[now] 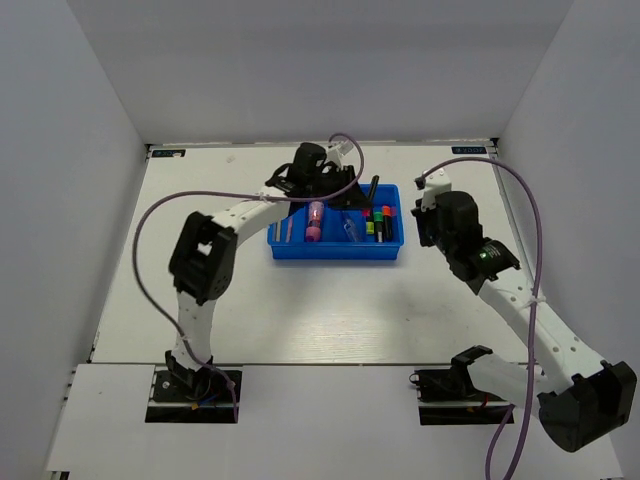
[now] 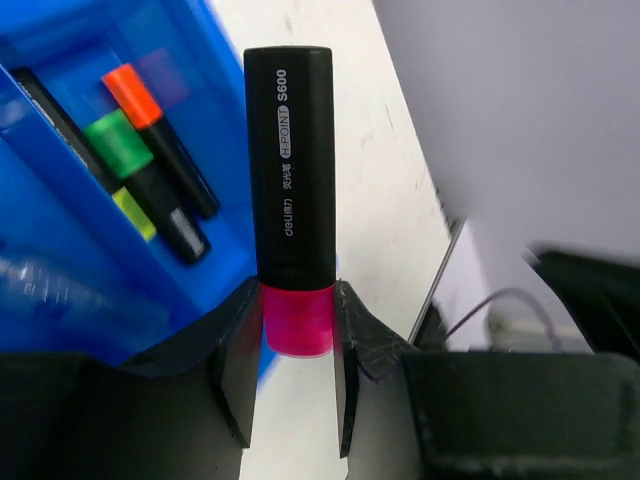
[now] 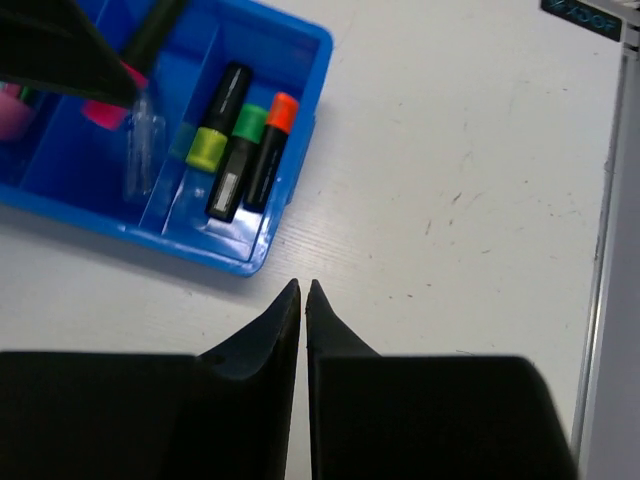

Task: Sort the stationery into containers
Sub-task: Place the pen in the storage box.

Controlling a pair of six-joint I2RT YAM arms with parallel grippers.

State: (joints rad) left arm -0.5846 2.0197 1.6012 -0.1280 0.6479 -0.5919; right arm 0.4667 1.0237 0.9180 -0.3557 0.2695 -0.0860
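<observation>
Highlighter pinched only by its pink cap in left hand could pivot and miss tray; right hand pressed together.

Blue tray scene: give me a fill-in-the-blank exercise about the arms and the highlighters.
1. The left gripper grips a black highlighter by its ____ cap.
2. The right gripper is ____ and holds nothing.
3. The blue tray's end compartment holds ____ highlighters.
Missing words: pink; shut; three.
</observation>
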